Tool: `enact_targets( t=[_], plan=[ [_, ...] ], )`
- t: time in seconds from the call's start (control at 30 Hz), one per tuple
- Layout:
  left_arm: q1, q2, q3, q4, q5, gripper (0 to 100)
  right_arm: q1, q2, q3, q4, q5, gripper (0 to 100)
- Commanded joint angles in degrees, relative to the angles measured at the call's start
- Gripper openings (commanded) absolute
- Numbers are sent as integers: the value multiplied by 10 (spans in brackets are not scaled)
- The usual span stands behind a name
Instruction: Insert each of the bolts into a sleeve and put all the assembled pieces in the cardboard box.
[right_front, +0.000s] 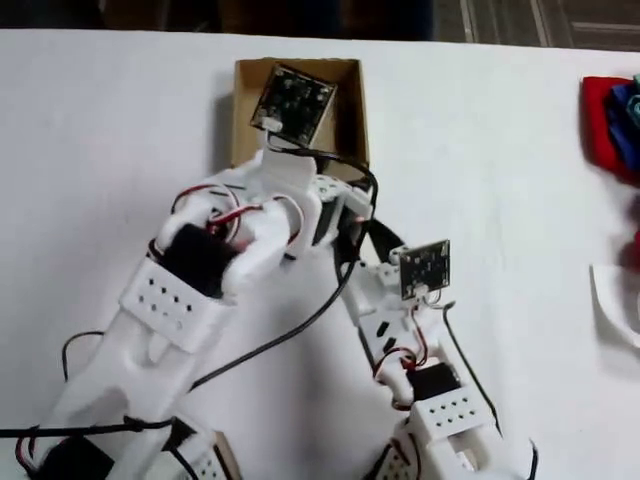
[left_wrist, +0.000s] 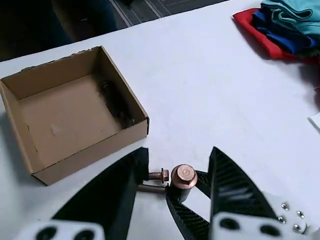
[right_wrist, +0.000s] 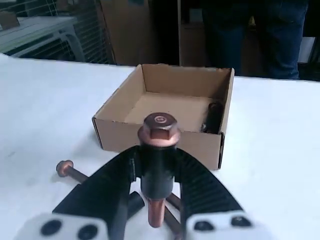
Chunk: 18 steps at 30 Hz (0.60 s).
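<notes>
The open cardboard box (right_wrist: 160, 135) stands just beyond my right gripper (right_wrist: 156, 161), which is shut on a black sleeve (right_wrist: 157, 170). A copper bolt (right_wrist: 159, 128) runs through that sleeve, head up and tip poking out below. One dark assembled piece (right_wrist: 213, 118) lies inside the box against a side wall. In the left wrist view my left gripper (left_wrist: 178, 155) stands open beside the box (left_wrist: 75, 150), its black fingers either side of the bolt head (left_wrist: 183, 176). Loose bolts (left_wrist: 159, 175) lie on the table under the grippers, and another bolt (right_wrist: 68, 170) lies off to one side.
From above, both wrists crowd together just in front of the box (right_front: 241, 110), with cables looping between them. A pile of red and blue cloths (right_front: 612, 112) and a white object (right_front: 612, 305) sit at the table's right edge.
</notes>
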<state>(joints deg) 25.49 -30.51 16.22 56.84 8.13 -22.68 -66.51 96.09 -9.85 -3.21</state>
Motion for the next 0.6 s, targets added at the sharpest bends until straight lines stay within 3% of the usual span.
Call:
enact_targets(
  t=[0.0,0.1,0.27,0.37,0.47,0.57],
  plan=[
    [-11,-7,-22,4,0,210,8,-10,6,0,-4,23],
    [-54,-8,-15,4,-4,210,13,-10,6,6,-5,23],
    [-170,-3,33,48,-6,211,84,-13,0,64,-11,23],
    [-231,-3,105,54,-47,211,111,-9,-44,131,-38,22],
    [-281,-6,165,39,-112,211,117,7,-171,261,-59,22],
    [-322,-7,196,40,-131,211,101,98,-369,368,-47,22]
  ],
)
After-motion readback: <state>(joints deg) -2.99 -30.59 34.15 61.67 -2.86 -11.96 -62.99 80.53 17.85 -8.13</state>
